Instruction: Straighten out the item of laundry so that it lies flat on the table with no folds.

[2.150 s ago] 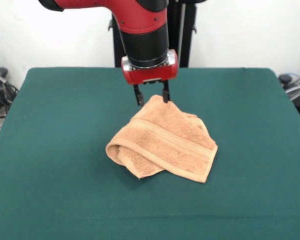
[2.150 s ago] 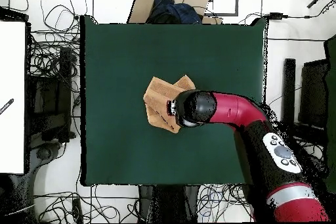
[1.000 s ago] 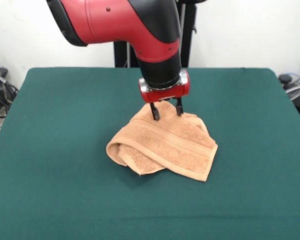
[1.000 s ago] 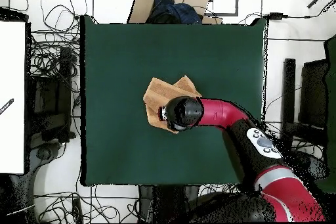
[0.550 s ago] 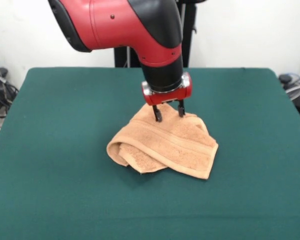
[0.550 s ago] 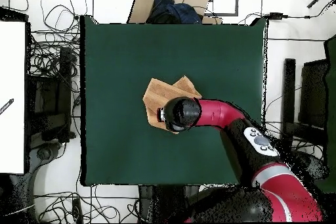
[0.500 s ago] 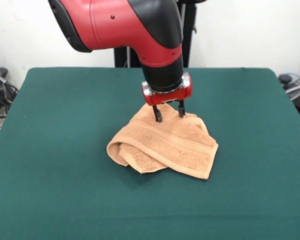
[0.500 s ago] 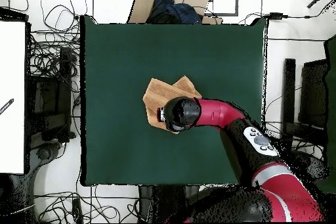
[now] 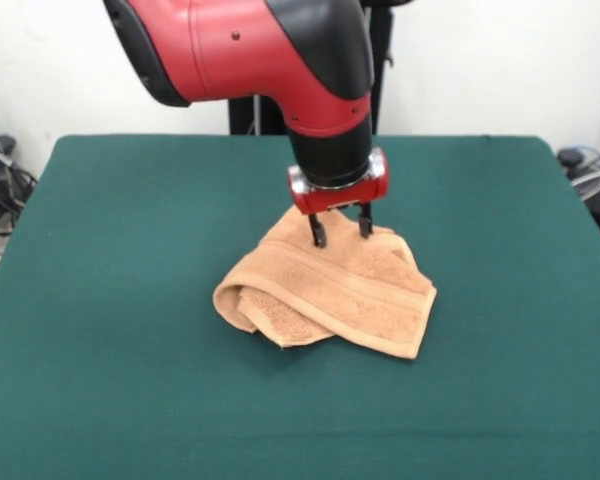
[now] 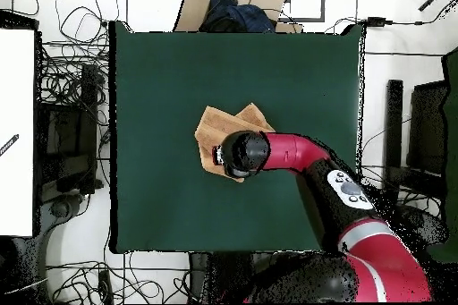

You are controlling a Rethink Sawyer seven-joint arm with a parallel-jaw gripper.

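The peach-orange towel (image 9: 330, 290) lies crumpled and folded over itself near the middle of the dark green table (image 9: 100, 300). One woven band runs across its top layer. A rolled fold bulges at its left end. My gripper (image 9: 341, 234) is open, its two dark fingers pointing down with the tips just above or touching the towel's far part. In the overhead view the towel (image 10: 213, 130) shows partly, with the arm's wrist (image 10: 244, 154) covering its lower right part and hiding the gripper.
Cables and equipment lie on the floor around the table (image 10: 161, 203). A cardboard box (image 10: 234, 1) with dark cloth sits beyond the table's top edge in the overhead view. A white surface (image 10: 16, 131) stands at the left.
My gripper has moved from the towel's far corner a little toward the camera and to the right in the front view, and lower over the towel. The towel has barely shifted.
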